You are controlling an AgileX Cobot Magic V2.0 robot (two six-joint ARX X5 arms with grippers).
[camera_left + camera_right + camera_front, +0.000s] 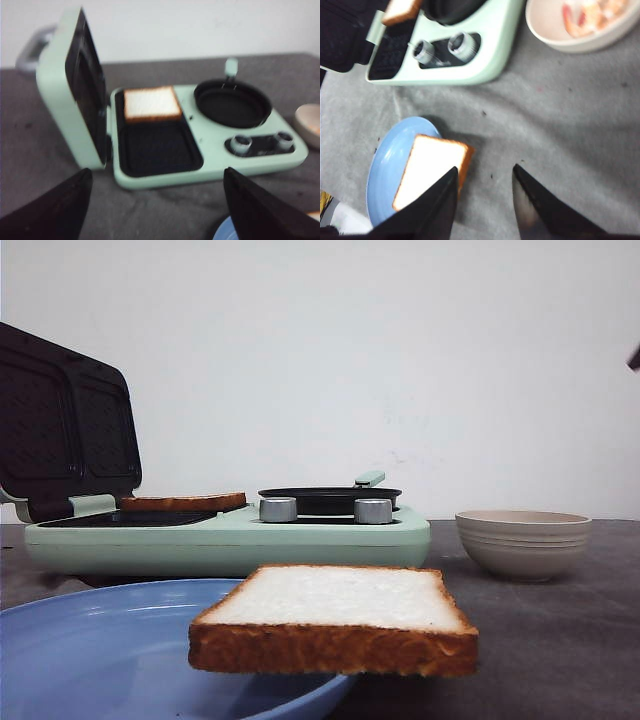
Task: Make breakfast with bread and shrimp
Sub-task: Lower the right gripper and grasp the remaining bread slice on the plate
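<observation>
Bread, a thick square white slice with golden-brown crust point(431, 170), overhangs the blue round plate point(385, 165) on the table, just beside the right end effector point(485, 200), spread and empty, apparently the nearer arm, long axis running diagonally.

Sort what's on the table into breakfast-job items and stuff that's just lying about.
For the job:
- bread slice on the blue plate
- second bread slice on the sandwich maker's grill plate
- sandwich maker with its small pan
- bowl holding shrimp

Lying about:
- white object at the plate's edge, too cropped to identify
</observation>
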